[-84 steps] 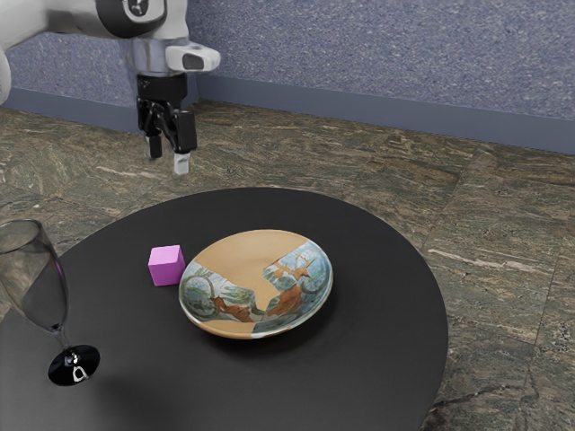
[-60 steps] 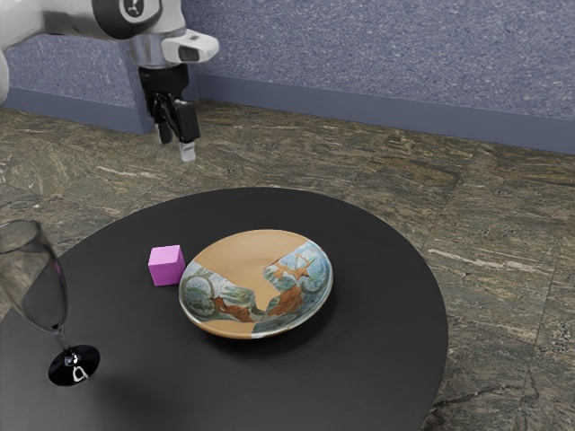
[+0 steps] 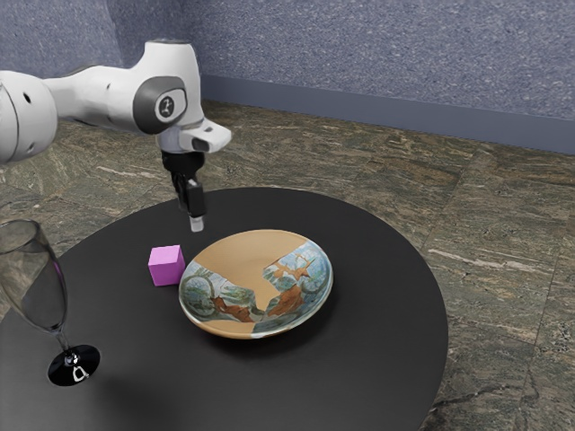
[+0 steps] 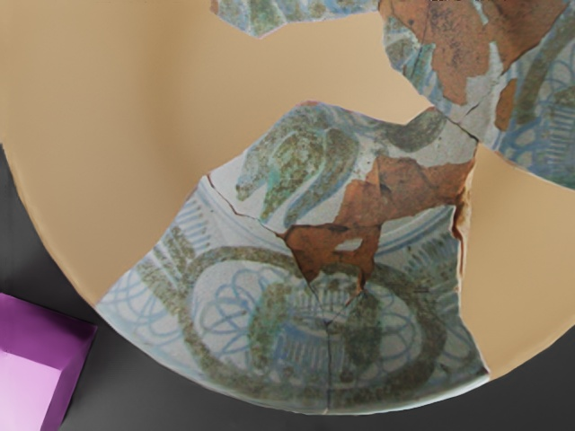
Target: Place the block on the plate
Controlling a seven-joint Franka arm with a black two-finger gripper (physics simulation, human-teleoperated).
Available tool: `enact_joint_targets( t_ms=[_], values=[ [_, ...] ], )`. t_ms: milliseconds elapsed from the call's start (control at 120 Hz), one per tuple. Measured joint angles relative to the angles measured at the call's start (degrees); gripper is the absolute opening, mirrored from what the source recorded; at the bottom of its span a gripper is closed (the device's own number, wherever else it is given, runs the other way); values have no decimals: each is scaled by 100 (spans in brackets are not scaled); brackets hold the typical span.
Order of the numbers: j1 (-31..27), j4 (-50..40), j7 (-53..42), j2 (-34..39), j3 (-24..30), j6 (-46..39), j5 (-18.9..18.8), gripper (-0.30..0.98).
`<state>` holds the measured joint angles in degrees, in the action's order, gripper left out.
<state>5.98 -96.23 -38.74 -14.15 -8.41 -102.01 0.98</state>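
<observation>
On a round black table [image 3: 377, 350], toward the exterior view's left, we see a small pink-purple block [image 3: 166, 267], upright, just beside a wide, shallow plate [image 3: 257, 283] painted in tan, blue and rust. Our wrist view shows a dark strip of tabletop between the block and the plate's curved rim. Black surface runs from the plate to the table's edge on the far side and toward the exterior view's right, and more lies on the near side. At the near left of that view stands a clear stemmed glass [image 3: 38, 287], well apart from the block. Our white arm [image 3: 108, 97] reaches in from the exterior view's left and bends down at the wrist; the black gripper [image 3: 194, 220] hangs above the table, pointing down with a slight tilt. We cannot tell whether it is open or closed.
</observation>
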Motion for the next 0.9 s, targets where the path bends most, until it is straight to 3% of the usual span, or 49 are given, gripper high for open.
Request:
enact_joint_targets(
  t_ms=[217,583,900],
  values=[
    [-479,-315,-910,7,-2,-796,40,69],
    [-970,-598,-2408,-9,-2,-1366,-12,69],
    [-1287,-182,-3373,-542,-11,-1559,51,69]
  ],
)
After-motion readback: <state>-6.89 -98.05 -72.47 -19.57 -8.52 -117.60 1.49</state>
